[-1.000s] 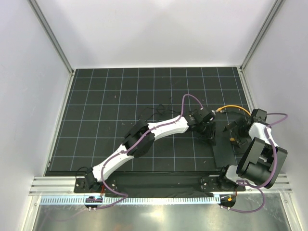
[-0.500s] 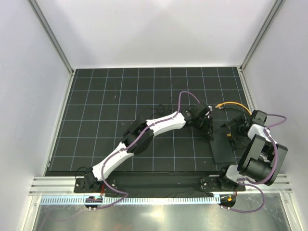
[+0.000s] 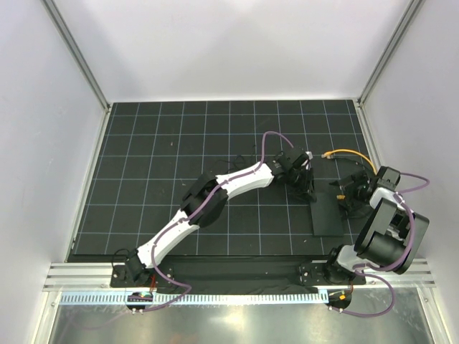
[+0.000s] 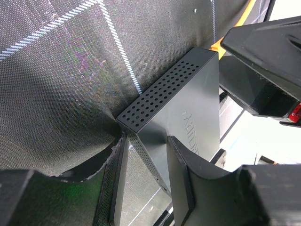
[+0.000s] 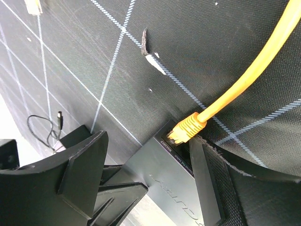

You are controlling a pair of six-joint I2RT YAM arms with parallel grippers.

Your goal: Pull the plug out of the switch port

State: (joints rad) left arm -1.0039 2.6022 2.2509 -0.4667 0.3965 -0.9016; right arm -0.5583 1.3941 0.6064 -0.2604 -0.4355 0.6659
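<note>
The switch box (image 3: pixel 328 215) is a flat black rectangle lying on the mat. Its perforated corner (image 4: pixel 160 101) sits wedged between my left gripper's (image 4: pixel 148 141) fingers, one finger on its top face and the other against its edge. In the top view the left gripper (image 3: pixel 307 188) is at the box's far left corner. An orange plug (image 5: pixel 188 128) sits in the switch port (image 5: pixel 175 136) in the box's right edge. My right gripper (image 5: pixel 148 141) stands open, straddling that end of the box, with one finger right beside the plug. In the top view the right gripper (image 3: pixel 351 190) hangs over the far right corner.
The orange cable (image 3: pixel 351 155) arcs along the far right of the gridded black mat (image 3: pixel 179 179), its free end (image 3: pixel 326 155) lying loose. A tiny black adapter (image 5: pixel 59 120) on thin black wire (image 3: pixel 240 161) lies left of the box. The enclosure wall (image 3: pixel 412 107) is close on the right.
The left gripper has moved farther from the bases, and the box has turned with it to lie square with the grid. The right gripper has shifted slightly farther, toward the plug.
</note>
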